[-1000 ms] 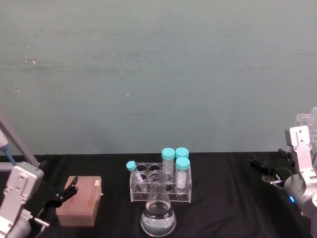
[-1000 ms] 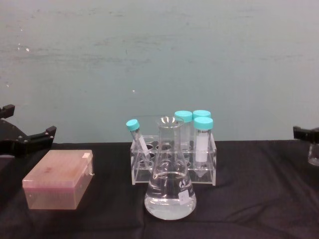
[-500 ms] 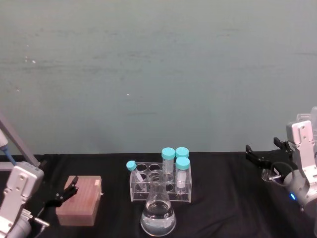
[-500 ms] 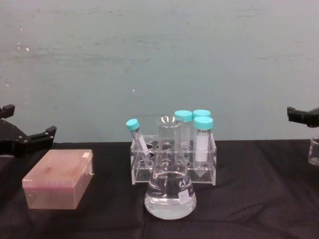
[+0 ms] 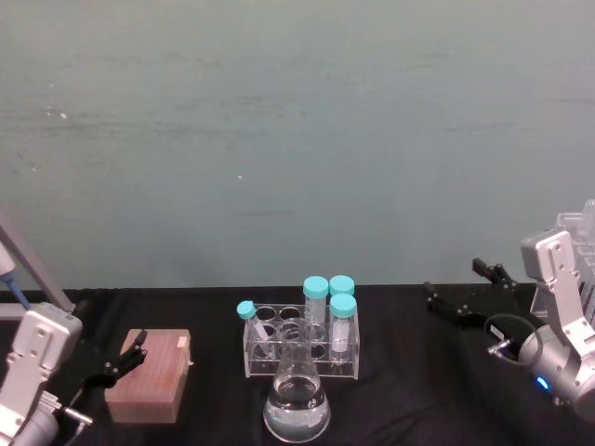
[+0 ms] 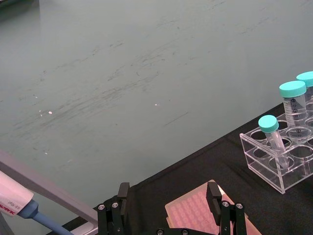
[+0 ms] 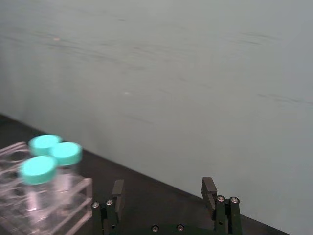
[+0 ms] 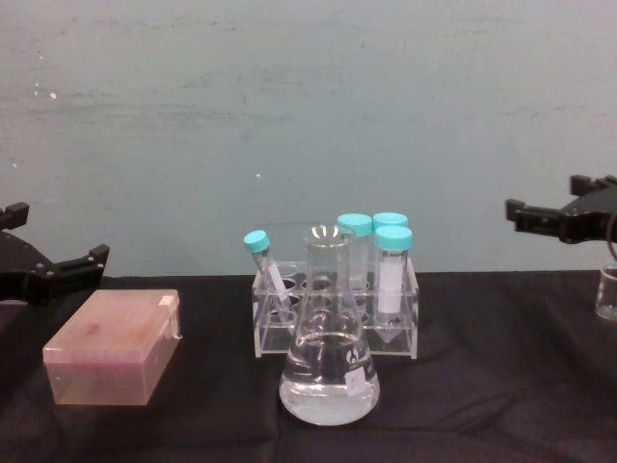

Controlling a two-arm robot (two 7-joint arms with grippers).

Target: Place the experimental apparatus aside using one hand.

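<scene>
Hovering over black cloth (image 5: pixel 418 390) before a teal wall (image 5: pixel 297 139), the right claw (image 7: pixel 163 185) and left claw (image 6: pixel 168 188) gape empty.

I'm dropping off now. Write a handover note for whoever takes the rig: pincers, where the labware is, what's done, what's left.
Right pincer: open, empty, raised to the right of the rack.
Left pincer: open, empty, parked at left by the pink box.
Flask: centre, just in front of the rack, which holds four capped tubes.
Beaker: far right, apart from the rest.
Done: beaker looks set aside.
Left: flask and rack.
</scene>
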